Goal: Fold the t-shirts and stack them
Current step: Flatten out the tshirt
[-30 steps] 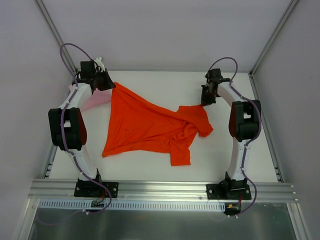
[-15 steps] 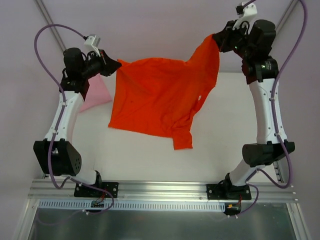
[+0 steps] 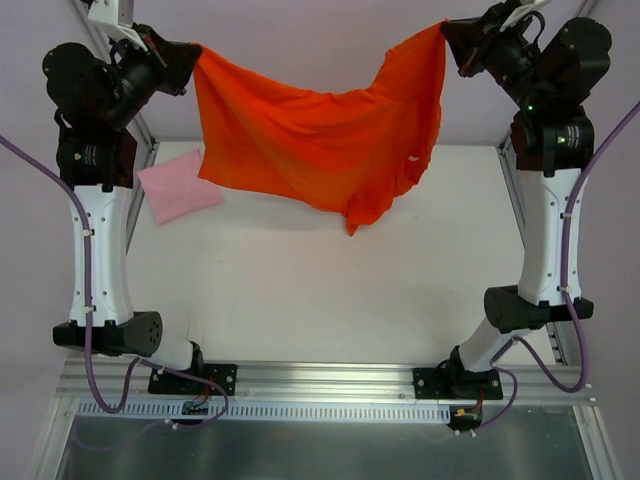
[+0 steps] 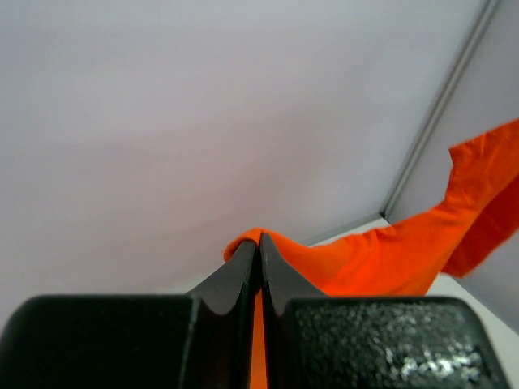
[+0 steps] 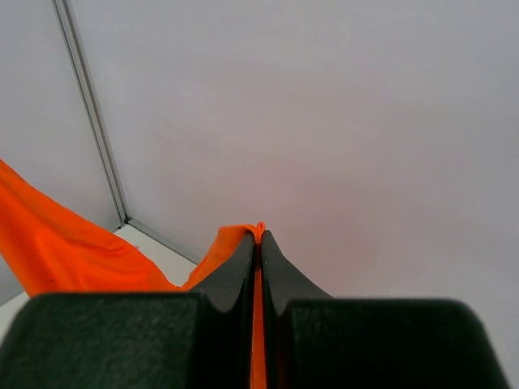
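- The left fingers (image 4: pixel 246 271) are pinched tight on one corner of the orange shirt (image 3: pixel 320 140), held high at 11 o'clock.
- The right fingers (image 5: pixel 243 267) are clamped on another corner, high at 1 o'clock.
- The orange shirt hangs spread between the two arms and sags in the middle over the desk (image 3: pixel 320 300). I cannot tell whether its lowest tip touches.
- The pink shirt (image 3: pixel 180 188) lies flat on the desk at 10 o'clock.

The right gripper (image 5: pixel 259 237) pinches the orange-red shirt (image 5: pixel 63 250), seemingly its edge
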`<action>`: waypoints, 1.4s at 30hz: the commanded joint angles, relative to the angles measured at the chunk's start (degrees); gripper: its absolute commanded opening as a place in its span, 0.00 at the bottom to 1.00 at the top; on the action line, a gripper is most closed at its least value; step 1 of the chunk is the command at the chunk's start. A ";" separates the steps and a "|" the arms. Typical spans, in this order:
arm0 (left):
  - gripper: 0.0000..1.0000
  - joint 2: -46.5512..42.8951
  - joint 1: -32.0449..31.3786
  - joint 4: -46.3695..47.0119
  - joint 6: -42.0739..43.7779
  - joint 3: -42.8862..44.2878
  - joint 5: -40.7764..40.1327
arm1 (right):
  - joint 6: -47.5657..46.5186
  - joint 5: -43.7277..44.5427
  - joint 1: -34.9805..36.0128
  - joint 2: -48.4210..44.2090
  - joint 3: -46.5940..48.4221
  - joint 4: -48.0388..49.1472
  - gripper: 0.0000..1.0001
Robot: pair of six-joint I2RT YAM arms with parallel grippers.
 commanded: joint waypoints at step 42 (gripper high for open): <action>0.00 -6.54 7.06 -23.57 5.70 3.32 -18.42 | 1.75 -2.27 -10.69 -13.16 -2.94 -10.65 0.01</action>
